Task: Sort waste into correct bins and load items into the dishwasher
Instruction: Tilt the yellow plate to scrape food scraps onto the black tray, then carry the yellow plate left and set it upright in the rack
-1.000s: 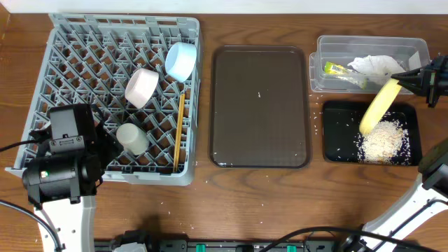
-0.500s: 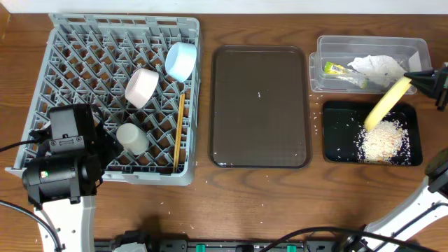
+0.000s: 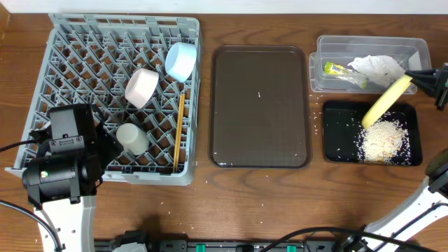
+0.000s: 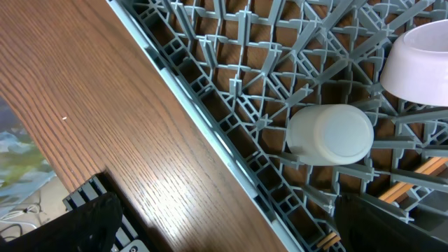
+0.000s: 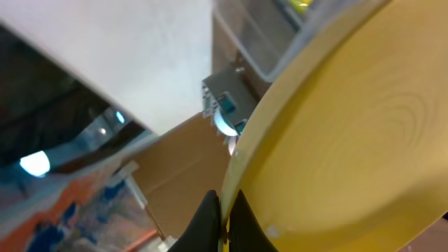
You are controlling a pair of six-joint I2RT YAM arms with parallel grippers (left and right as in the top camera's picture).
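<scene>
My right gripper (image 3: pixel 418 78) is shut on the rim of the pale yellow plate (image 3: pixel 386 100), which hangs steeply tilted over the black tray (image 3: pixel 336 136). Beige crumbs (image 3: pixel 381 140) lie heaped in that tray. In the right wrist view the fingertips (image 5: pixel 224 210) pinch the plate's edge (image 5: pixel 350 140). The clear tub (image 3: pixel 413 50) holds the white napkin (image 3: pixel 378 68) and the yellow-green wrapper (image 3: pixel 337 68). The grey dish rack (image 3: pixel 84 63) carries the blue bowl (image 3: pixel 181 61), pinkish bowl (image 3: pixel 141 87), cream cup (image 3: pixel 131 138) and chopsticks (image 3: pixel 180 129). My left gripper (image 4: pixel 224 227) stands open over the rack's front edge near the cup (image 4: pixel 330 134).
A brown serving tray (image 3: pixel 260 105) lies between the rack and the two bins. A few stray crumbs dot the wood left of the black tray (image 3: pixel 316 124). The left arm's body (image 3: pixel 61 157) covers the rack's near left corner.
The right gripper has drawn slightly right and back, carrying the plate with it and tipping it steeper over the black tray. The left arm has not moved.
</scene>
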